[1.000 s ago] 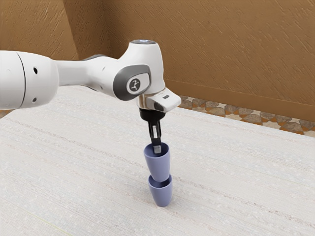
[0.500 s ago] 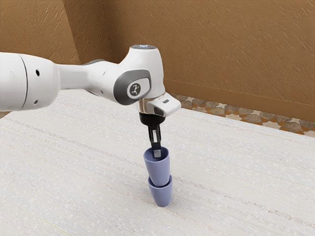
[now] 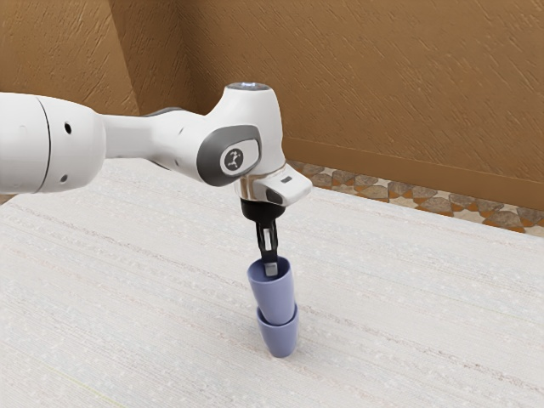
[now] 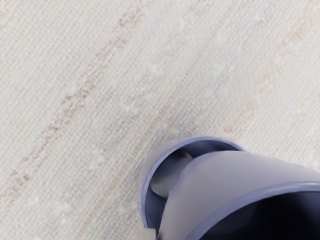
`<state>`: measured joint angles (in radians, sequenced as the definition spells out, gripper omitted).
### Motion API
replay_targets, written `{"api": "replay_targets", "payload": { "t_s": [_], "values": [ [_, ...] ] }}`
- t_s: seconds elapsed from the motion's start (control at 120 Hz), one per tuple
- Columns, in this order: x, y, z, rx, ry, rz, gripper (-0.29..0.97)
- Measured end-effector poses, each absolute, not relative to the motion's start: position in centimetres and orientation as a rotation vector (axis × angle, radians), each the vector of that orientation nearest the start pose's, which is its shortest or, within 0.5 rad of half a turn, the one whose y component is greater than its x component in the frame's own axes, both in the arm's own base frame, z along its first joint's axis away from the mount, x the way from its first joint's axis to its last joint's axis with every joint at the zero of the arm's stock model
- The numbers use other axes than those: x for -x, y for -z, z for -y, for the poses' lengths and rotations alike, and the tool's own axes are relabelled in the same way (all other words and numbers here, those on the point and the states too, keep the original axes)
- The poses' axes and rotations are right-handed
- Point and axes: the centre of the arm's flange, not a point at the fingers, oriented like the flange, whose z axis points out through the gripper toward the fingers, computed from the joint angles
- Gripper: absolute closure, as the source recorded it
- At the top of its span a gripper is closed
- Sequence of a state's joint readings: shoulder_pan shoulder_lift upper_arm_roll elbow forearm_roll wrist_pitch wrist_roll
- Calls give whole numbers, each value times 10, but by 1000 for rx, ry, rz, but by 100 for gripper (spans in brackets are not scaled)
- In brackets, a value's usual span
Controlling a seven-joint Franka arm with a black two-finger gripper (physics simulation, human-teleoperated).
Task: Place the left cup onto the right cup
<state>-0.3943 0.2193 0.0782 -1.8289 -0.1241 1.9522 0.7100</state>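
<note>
While the gripper (image 3: 269,265) pinches the upper cup (image 3: 272,293) by its rim, closed down onto the wall, that cup sits partway inside the lower cup (image 3: 279,336), leaning slightly. Risk: letting go off-axis could jam it or tip the stack onto the table (image 3: 127,297).

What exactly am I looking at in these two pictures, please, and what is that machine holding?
It is a simulated white robot arm with a black two-finger gripper. One picture is taken from a camera at the arm's side, the other from a camera on its hand, looking down. On the pale table stands a blue-grey lower cup. The gripper pinches the rim of an upper cup, slightly tilted, whose base sits inside the lower one.
</note>
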Motion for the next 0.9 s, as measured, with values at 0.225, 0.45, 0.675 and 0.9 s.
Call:
{"api": "replay_targets", "payload": {
  "t_s": [0.225,0.45,0.675,0.9],
  "values": [
    [-572,-406,198,2873,-118,-1525,78],
    [-572,-406,198,2872,-119,-1525,78],
    [-571,-403,198,2878,-130,-1526,61],
    [-570,-401,198,2880,-139,-1527,29]
  ]
}}
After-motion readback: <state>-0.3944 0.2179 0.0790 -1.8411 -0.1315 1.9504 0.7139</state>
